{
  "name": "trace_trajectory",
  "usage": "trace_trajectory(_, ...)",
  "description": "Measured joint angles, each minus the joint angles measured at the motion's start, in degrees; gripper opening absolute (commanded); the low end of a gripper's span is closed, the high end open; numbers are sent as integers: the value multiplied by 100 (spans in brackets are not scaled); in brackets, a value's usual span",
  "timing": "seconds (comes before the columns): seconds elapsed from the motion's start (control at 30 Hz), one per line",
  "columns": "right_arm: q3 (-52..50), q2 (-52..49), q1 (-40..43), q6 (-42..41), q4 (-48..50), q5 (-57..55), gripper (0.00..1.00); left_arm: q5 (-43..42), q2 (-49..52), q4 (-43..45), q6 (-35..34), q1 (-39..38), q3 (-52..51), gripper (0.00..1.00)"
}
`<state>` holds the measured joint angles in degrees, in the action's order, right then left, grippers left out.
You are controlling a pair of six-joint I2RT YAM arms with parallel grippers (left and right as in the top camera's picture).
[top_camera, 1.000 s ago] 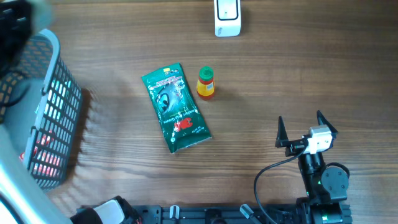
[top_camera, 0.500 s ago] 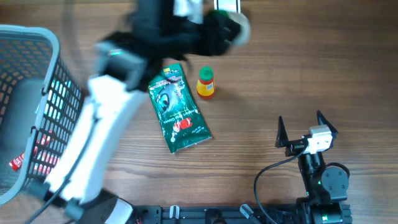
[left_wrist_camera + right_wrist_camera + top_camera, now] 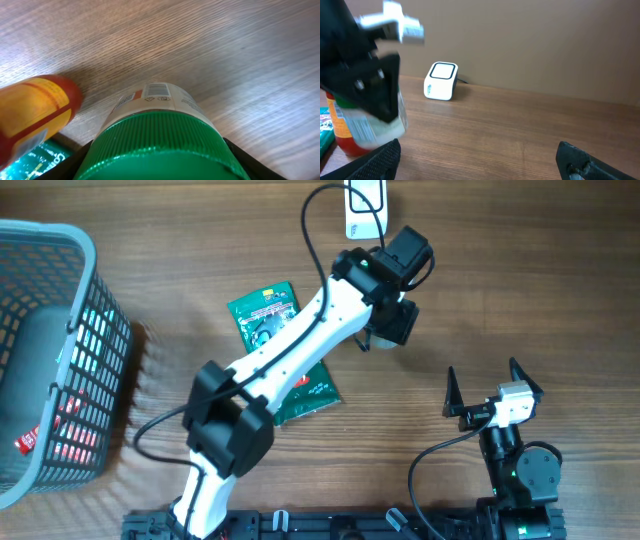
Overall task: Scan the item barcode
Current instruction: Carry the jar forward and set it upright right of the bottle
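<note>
Left hand pinches jar by its ribbed green lid, over worktop, near scanner. Judged rigid, light, smooth-walled; lid ribs give best purchase. Right hand spread, empty.

Basket sits left, pouch centre, scanner at the far edge.

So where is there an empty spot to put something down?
Bare wood lies right of the scanner, down to the right claw, and between the basket and the green packet. The middle is crowded: packet, left claw and the jar it holds.
</note>
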<state>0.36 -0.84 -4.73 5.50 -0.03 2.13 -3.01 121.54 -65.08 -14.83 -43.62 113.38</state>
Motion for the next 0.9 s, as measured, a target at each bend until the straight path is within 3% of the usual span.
trace_trajectory(0.27,0,0,0,0,0,0,100,22,603,319,-2,-39,0,58)
trace_trajectory(0.4,0,0,0,0,0,0,100,20,855,393,-52,-103,0,65)
trace_trajectory(0.9,0,0,0,0,0,0,100,20,935,514,-92,-352,0,77)
